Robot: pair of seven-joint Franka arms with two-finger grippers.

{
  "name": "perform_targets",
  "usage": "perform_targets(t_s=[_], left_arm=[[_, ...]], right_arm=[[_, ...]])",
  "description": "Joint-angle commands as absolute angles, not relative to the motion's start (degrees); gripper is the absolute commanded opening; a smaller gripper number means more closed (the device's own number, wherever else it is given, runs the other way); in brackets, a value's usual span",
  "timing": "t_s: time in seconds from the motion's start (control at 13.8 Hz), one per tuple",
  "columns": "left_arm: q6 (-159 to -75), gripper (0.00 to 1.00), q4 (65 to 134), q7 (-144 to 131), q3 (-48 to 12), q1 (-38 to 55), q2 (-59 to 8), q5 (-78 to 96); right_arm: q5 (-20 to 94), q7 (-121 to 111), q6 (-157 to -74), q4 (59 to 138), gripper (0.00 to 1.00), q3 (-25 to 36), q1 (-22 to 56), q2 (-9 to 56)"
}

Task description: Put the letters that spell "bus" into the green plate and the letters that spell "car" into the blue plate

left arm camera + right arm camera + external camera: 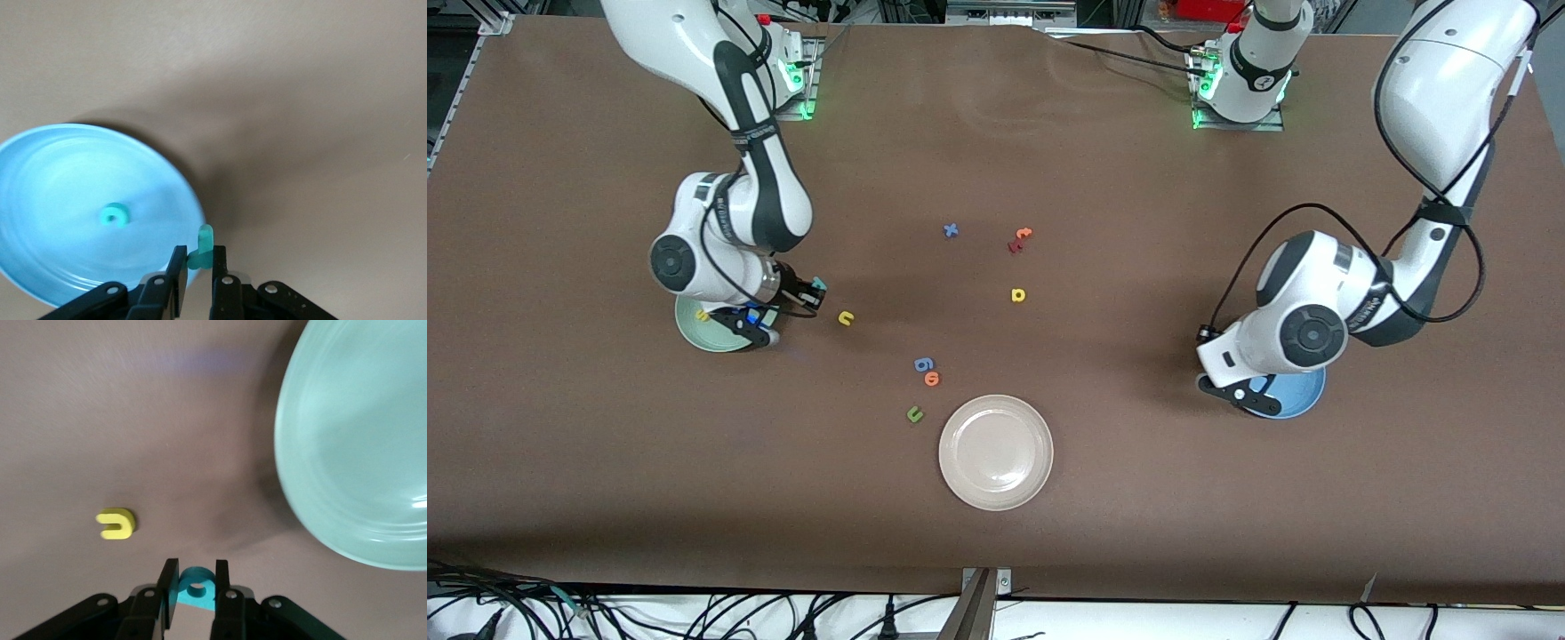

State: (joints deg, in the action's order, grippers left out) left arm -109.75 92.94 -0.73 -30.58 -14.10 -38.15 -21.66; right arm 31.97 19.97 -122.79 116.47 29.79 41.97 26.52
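Teal "b" (195,588) is pinched between the closed fingers of the right gripper (194,583), held up off the table just beside the green plate (694,333), on the side toward the yellow "u" (846,317). Yellow "s" (703,315) already lies in the green plate. The yellow "u" sits on the bare table, near that plate, toward the table's middle.

Teal "r" (202,247) is clamped in the closed left gripper (198,260), hanging at the rim of the blue plate (40,267). Teal "c" (115,215) lies inside that plate. Yellow "a" (1018,295) rests on the table around the middle, well apart from both plates.

Step in hand, as I judge it: two carries at once, "b" to green, "r" to blue. Next, each gripper needs to come over its plate's interior, clear of the rim, then release; the "r" is at the very edge and could drop outside.

Leave alone: olive "u" (914,413) beside the white plate (996,452), blue "g" (923,364), orange "o" (932,379).
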Motion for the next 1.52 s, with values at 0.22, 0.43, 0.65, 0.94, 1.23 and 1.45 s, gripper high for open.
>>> perform_targets(t_s=[0.22,0.43,0.65,0.94,1.23,1.45], left_arm=[[-109.34,0.10,93.16,19.30,-28.92,-18.10,-38.32,-26.37],[-109.42,0.77,93.16,21.18,-28.92,-19.42,-38.41,-26.28],[-109.42,1.00,92.38,20.83,-29.18,-18.55,-38.41,-25.23],[-109.42,1.00,90.26,13.92,-29.71,-16.09,-38.50,-16.72],[-112.30,1.00,90.26,-5.30,-29.79,-7.85,-38.67,-8.89],[-119.25,1.00,91.23,-20.26,-29.79,-0.99,-38.76,-7.04]], right_arm=[[28.04,3.21,-117.95,113.64,0.09,38.75,40.88,27.06],[28.21,-9.11,-118.47,112.76,0.11,38.94,36.40,30.75],[28.65,-10.81,-118.39,112.76,0.22,38.85,35.86,32.43],[28.65,-9.50,-117.77,112.68,0.99,38.93,36.30,31.73],[28.74,-1.78,-110.32,108.47,0.99,38.76,37.87,30.41],[28.92,6.74,-111.26,106.53,0.98,38.76,42.96,30.93]])
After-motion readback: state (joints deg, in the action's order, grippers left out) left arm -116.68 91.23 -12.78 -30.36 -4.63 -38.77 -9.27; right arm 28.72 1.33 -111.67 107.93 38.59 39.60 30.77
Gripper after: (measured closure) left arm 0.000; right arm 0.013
